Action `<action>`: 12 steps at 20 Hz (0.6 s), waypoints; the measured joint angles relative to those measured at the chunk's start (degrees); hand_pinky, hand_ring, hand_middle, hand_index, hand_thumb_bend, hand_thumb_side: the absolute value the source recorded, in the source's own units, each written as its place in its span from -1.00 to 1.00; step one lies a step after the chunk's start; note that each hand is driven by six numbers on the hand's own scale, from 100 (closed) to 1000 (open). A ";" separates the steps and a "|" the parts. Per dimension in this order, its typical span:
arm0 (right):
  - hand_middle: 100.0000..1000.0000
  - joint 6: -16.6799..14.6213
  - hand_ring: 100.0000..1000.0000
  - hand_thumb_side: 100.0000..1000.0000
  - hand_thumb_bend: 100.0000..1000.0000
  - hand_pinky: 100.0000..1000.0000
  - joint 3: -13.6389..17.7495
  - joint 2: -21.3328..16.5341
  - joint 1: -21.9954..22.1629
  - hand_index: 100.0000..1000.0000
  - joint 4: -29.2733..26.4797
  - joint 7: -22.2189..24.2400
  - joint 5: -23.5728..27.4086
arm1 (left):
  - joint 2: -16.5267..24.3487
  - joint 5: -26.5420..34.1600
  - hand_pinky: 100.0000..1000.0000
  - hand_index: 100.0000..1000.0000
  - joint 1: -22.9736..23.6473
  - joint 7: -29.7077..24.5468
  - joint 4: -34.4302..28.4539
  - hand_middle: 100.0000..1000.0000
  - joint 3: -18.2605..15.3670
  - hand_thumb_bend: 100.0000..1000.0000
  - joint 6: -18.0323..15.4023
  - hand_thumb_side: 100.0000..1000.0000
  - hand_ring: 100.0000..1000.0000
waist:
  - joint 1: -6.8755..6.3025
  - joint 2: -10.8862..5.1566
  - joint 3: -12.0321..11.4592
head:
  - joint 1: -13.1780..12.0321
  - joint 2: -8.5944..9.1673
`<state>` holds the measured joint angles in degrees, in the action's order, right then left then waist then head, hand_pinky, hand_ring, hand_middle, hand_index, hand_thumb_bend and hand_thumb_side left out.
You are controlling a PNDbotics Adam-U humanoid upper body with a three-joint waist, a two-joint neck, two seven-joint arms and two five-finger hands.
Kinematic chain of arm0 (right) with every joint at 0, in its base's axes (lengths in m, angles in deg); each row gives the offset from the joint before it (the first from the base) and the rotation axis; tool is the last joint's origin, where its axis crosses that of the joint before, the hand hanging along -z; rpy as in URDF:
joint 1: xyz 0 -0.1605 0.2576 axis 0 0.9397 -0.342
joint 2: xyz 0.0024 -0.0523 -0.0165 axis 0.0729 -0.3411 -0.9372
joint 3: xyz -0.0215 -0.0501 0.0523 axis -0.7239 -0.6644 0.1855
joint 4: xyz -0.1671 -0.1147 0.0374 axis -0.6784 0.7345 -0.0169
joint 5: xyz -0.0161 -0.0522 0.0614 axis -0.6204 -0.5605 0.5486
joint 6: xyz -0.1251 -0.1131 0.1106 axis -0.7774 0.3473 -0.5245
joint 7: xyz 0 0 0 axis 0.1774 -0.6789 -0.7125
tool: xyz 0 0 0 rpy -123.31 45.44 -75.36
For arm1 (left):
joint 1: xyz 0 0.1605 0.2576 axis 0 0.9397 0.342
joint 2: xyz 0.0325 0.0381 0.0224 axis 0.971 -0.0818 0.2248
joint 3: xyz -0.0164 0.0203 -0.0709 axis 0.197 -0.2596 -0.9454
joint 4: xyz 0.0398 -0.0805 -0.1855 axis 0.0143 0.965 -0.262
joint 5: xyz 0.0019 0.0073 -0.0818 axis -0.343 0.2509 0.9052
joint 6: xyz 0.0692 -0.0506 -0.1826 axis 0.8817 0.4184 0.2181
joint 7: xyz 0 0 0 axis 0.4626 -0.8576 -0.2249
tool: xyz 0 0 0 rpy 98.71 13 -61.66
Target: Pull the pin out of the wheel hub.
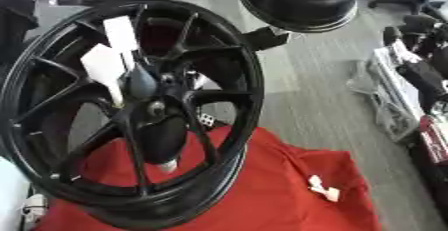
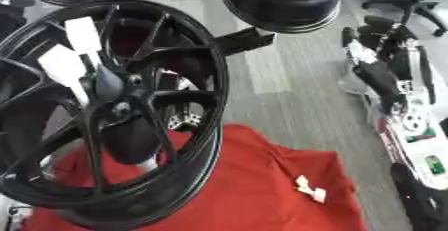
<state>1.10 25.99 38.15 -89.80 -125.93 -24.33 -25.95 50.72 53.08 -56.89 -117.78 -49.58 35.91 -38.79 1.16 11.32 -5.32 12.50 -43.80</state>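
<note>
A large black wheel hub lies face up at the left of both views, its spokes fanning out from a dark centre boss and its lower edge resting on a red cloth that covers the bench. The wheel's left rim runs past the picture's left edge, so there is no spare room on that side; to its right the cloth lies open as far as its own edge, with grey floor beyond. At the centre of the hub a dark rounded form that seems to be the robot's hand sits against the boss, with two white flat pieces standing up and to the left from it; whether its fingers are spread, pressed together or pinching something cannot be told here. The pin cannot be made out with certainty; it may be the slim pale stem just below those white pieces. A small white object lies alone on the cloth near its right edge, well apart from the wheel. A second black wheel hangs in at the top edge, and dark equipment crowds the right border.
</note>
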 measured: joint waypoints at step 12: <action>0.09 0.04 0.23 -0.64 -0.42 0.61 -0.01 -0.14 0.01 0.35 0.37 0.13 0.00 | -0.99 -0.83 0.72 0.59 -1.60 -11.78 -1.08 0.60 -1.99 -0.06 5.70 -0.04 0.71 | -0.55 -0.03 -0.12 | 0.82 0.00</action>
<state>1.14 25.97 38.01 -89.79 -125.56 -24.21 -25.95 49.73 52.25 -58.49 -129.55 -50.66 33.92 -33.08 0.61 11.29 -5.44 13.32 -43.80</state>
